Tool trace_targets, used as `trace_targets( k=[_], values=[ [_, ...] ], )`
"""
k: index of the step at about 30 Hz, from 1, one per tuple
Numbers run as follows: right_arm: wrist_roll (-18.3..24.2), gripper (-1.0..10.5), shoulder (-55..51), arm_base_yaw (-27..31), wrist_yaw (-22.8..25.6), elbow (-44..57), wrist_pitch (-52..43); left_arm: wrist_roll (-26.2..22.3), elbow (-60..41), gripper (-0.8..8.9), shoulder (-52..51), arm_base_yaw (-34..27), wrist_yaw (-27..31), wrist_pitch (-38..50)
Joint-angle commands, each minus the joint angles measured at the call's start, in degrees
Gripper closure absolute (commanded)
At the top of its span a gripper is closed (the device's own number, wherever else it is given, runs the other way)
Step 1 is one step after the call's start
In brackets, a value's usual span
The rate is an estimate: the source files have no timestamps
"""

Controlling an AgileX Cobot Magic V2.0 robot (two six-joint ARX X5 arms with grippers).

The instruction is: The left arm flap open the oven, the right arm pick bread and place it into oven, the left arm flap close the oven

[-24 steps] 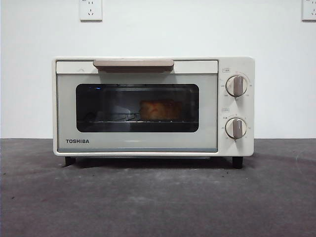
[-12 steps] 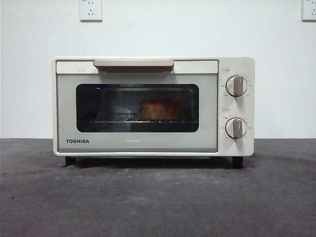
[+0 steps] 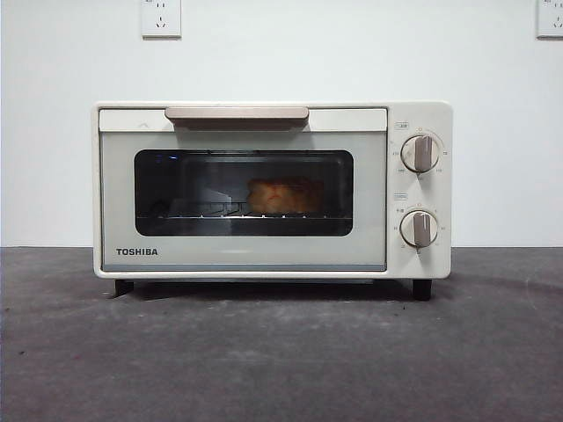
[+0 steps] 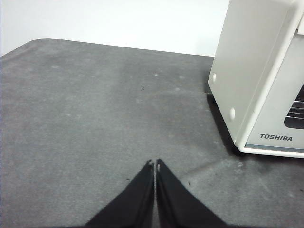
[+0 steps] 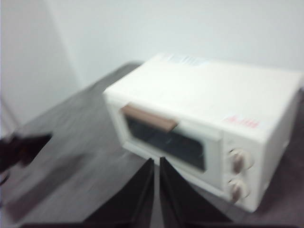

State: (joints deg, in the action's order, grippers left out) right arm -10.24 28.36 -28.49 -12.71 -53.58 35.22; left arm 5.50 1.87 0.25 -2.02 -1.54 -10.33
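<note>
One bread (image 3: 283, 196) dim (behind glass), oven (image 3: 272, 189) closed.

The oven (image 3: 273, 189) has a smooth, cream, satin-looking shell, a glossy dark glass window, a matt beige handle (image 3: 237, 114) and a thin metal wire rack (image 3: 229, 214). The bench (image 3: 281, 352) is dark grey, matt and slightly rough, with pale scuffs.

The oven (image 3: 273, 189) is finished in cream-white, with a beige handle (image 3: 237, 113) and a dark glass window (image 3: 244, 192). Golden-orange bread (image 3: 283, 196) is seen behind the glass. The table (image 3: 281, 352) is covered in mottled dark grey.
</note>
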Motion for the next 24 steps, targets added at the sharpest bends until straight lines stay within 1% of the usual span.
trace_targets(
  k=[1, 3, 6, 10, 12, 16, 18, 23, 24],
  values=[
    [0.9, 9.3, -2.1, 7.0, -3.5, 5.9, -6.3, -0.1, -1.1, 8.02, -0.1, 0.0, 0.3, -0.4],
    [1.8, 9.3, -4.5, 12.1, -3.8, 11.2, -11.3, -0.1, -1.1, 8.02, -0.1, 0.0, 0.3, -0.4],
    [2.0, 9.3, -8.9, 18.9, -3.6, 20.7, -18.9, -0.1, -1.1, 8.02, -0.1, 0.0, 0.3, -0.4],
    [2.0, 9.3, -15.0, 24.5, -3.4, 30.9, -22.6, -0.1, -1.1, 8.02, -0.1, 0.0, 0.3, -0.4],
    [2.1, 9.3, -17.5, 26.0, -1.7, 34.7, -22.8, -0.1, -1.1, 8.02, -0.1, 0.0, 0.3, -0.4],
    [5.6, 9.3, -21.7, 26.9, 5.4, 41.9, -23.7, -0.1, -1.1, 8.02, -0.1, 0.0, 0.3, -0.4],
    [6.6, 9.3, -23.4, 26.9, 7.7, 45.4, -25.7, -0.1, -1.1, 8.01, -0.1, 0.0, 0.3, -0.4],
    [6.9, 9.3, -26.4, 26.8, 10.0, 52.4, -31.0, -0.1, -1.1, 8.01, -0.1, 0.0, 0.3, -0.4],
    [6.9, 9.3, -27.2, 26.8, 10.5, 53.0, -29.3, -0.1, -1.1, 8.01, -0.1, 0.0, 0.3, -0.4]
  ],
)
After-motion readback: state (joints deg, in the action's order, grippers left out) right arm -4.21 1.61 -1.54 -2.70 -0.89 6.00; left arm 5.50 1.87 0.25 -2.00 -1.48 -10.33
